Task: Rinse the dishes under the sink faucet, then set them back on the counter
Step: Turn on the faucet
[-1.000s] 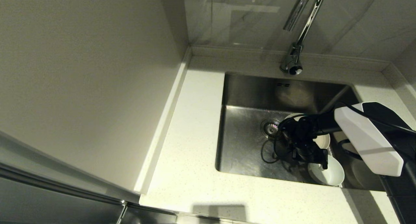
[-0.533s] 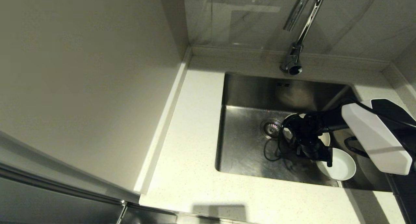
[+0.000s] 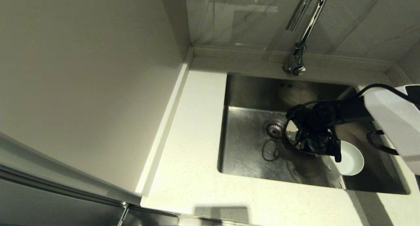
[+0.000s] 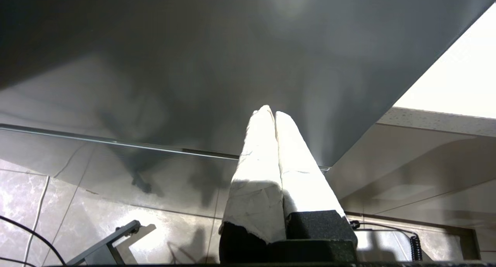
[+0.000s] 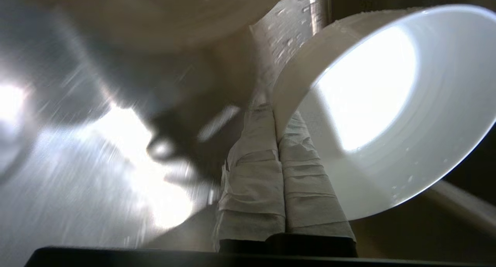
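My right gripper [image 3: 336,153] hangs inside the sink [image 3: 249,147], shut on the rim of the small white bowl [image 3: 350,159]. The bowl is off the sink floor and tilted. In the right wrist view, my right gripper [image 5: 275,117] pinches the rim of the bowl [image 5: 372,104], one finger inside and one outside. The plate [image 3: 291,131] lies under my wrist, mostly hidden. The spoon is out of view. The sink faucet [image 3: 302,32] arches over the back edge. My left gripper [image 4: 270,111] is shut and empty, parked outside the sink.
The round drain [image 3: 273,129] sits in the left half of the sink floor, left of my gripper. The pale counter [image 3: 193,127] runs along the sink's left and front sides. A tall panel [image 3: 82,81] stands on the left.
My right gripper has shut on the bowl's rim and carried the bowl up and to the right within the sink. The right arm has drawn back to the right.
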Available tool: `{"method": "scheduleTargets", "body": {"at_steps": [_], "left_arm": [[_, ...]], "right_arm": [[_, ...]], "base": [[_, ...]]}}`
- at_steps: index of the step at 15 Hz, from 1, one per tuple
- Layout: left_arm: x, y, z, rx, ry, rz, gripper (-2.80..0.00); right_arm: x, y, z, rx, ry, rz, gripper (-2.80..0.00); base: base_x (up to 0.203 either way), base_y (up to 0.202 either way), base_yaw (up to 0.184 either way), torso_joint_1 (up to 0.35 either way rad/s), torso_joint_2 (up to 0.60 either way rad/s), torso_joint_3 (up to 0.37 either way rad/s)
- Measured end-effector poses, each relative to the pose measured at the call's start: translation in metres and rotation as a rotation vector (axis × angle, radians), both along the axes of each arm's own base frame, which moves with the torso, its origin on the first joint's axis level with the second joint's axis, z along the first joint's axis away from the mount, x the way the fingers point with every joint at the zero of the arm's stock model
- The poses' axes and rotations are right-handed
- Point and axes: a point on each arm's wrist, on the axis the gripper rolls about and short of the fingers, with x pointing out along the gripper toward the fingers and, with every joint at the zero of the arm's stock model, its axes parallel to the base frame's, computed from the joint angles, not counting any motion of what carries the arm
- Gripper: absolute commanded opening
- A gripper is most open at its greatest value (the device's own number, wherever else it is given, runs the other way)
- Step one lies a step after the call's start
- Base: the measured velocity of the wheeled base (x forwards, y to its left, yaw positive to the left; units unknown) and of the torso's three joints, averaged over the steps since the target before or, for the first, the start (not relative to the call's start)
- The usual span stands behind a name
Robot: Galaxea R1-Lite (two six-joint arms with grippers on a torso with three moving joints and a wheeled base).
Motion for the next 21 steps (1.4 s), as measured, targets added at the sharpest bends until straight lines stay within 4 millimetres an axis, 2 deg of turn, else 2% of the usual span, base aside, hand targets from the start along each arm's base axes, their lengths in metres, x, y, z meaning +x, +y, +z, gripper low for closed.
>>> {"method": "scheduleTargets", "body": {"at_steps": [3,5,8,10,14,17,21], "left_arm": [[0.0,0.0,0.0,0.0,0.0,0.0,-2.8],[0.0,0.0,0.0,0.0,0.0,0.0,-2.8],[0.0,0.0,0.0,0.0,0.0,0.0,-2.8],[0.0,0.0,0.0,0.0,0.0,0.0,-2.8],[0.0,0.0,0.0,0.0,0.0,0.0,-2.8],[0.0,0.0,0.0,0.0,0.0,0.001,-2.8],[0.0,0.0,0.0,0.0,0.0,0.001,-2.8]], "right_arm": [[-0.025,0.04,0.023,-0.016,0.022,0.185,-2.8],[-0.033,0.064,0.031,-0.03,0.041,0.326,-2.8],[-0.026,0.094,0.032,-0.054,-0.002,0.482,-2.8],[-0.016,0.105,0.027,-0.07,-0.016,0.575,-2.8],[-0.001,0.111,0.009,-0.034,-0.038,0.771,-2.8],[0.009,0.094,-0.004,0.012,-0.006,0.885,-2.8],[0.023,0.079,-0.025,0.001,0.023,0.927,-2.8]], "base": [[0.0,0.0,0.0,0.0,0.0,0.0],[0.0,0.0,0.0,0.0,0.0,0.0],[0.0,0.0,0.0,0.0,0.0,0.0],[0.0,0.0,0.0,0.0,0.0,0.0],[0.0,0.0,0.0,0.0,0.0,0.0],[0.0,0.0,0.0,0.0,0.0,0.0],[0.0,0.0,0.0,0.0,0.0,0.0]]}}
